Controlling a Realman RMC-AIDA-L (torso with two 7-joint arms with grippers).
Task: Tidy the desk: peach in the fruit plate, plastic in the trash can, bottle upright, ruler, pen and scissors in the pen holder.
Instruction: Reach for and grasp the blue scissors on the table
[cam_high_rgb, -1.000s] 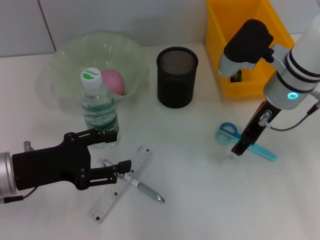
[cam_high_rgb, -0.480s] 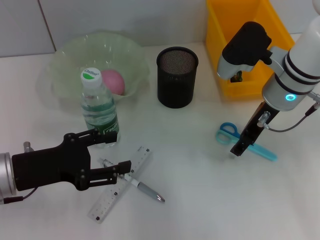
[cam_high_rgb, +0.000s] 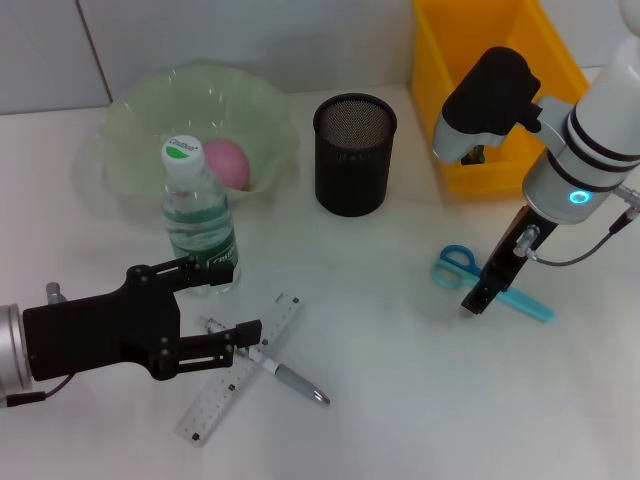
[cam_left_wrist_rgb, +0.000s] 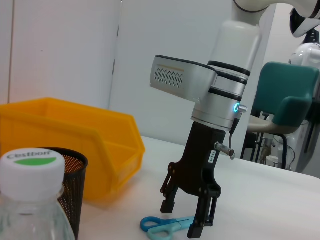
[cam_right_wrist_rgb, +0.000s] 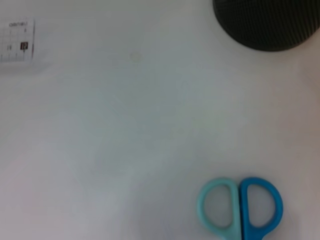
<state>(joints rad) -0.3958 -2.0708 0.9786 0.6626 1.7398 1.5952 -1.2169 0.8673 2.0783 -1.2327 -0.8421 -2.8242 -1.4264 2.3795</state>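
Scissors (cam_left_wrist_rgb: 167, 226) lie under the open right gripper (cam_left_wrist_rgb: 189, 219), seemingly untouched, seen in all three views.

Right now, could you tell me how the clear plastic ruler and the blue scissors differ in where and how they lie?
The clear plastic ruler lies on the robot's left by the open left gripper, crossed by a grey pen; the blue scissors lie on the right, alone, under the open right gripper. The ruler is straight and see-through, the scissors two-toned with loop handles. Both lie flat on the white desk, outside the black mesh pen holder.
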